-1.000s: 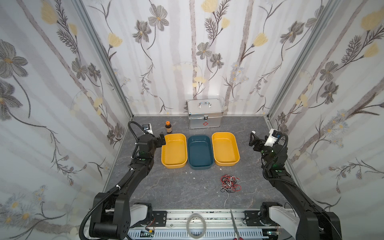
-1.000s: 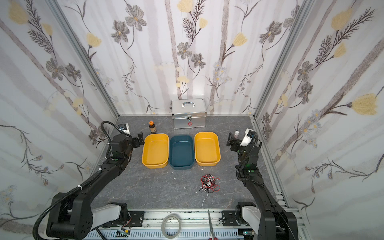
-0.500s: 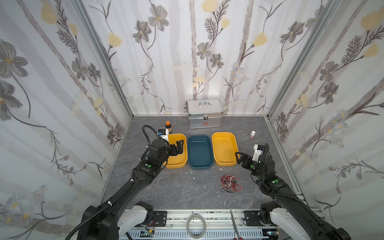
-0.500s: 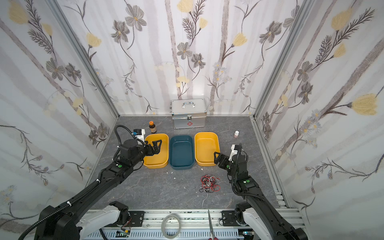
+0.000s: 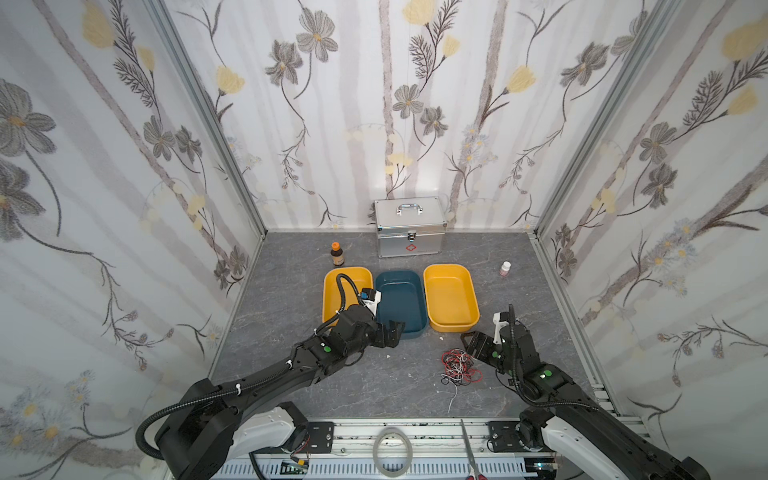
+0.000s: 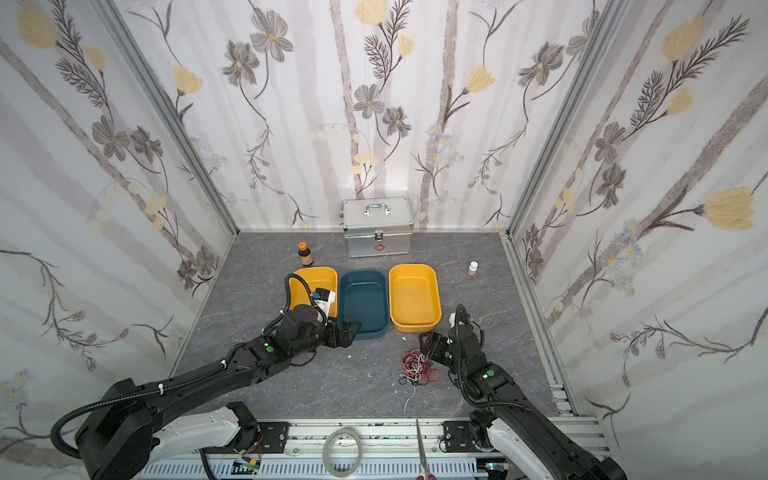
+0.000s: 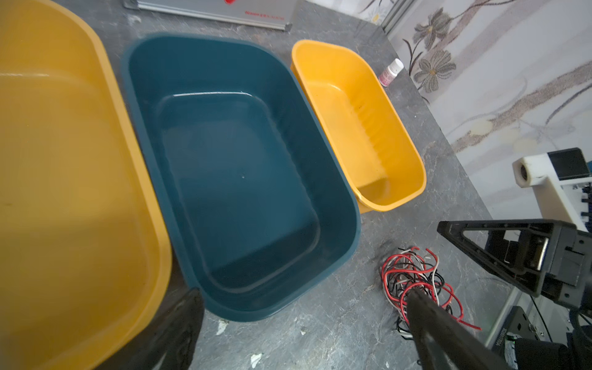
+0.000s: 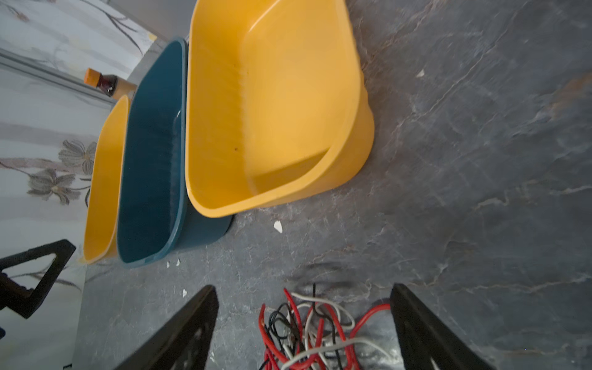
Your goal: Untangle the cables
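- The right hand (image 8: 301, 293) is spread wide and holds nothing. It is low over the counter (image 5: 365, 386).
- In the right wrist view, the edge of the cables (image 8: 307, 333) lies between its two fingers (image 8: 189, 326), which do not touch the wires.
- The cables are one small knot of red, white and black wires. They lie on the counter in front of the trays, just beside the right hand.
- One white strand (image 5: 453, 400) trails out of the knot toward the front rail.
- The left hand (image 5: 392, 330) is also spread and empty. It hovers at the near end of the blue tray (image 5: 401, 299), well apart from the knot.
- The yellow tray (image 5: 451, 297) stands behind the knot, and both of these trays look empty.
- I judge that the step in hand is the first grasp by the right hand.
- To do it well, the hand should go down until the tips almost meet the counter, because the wires are very thin and can slip out.
- It seems better to pinch one outer loop or the free white strand, not the whole heap.
- The left hand should then come across and hold the rest down, so that a slow pull separates one wire instead of dragging the knot.
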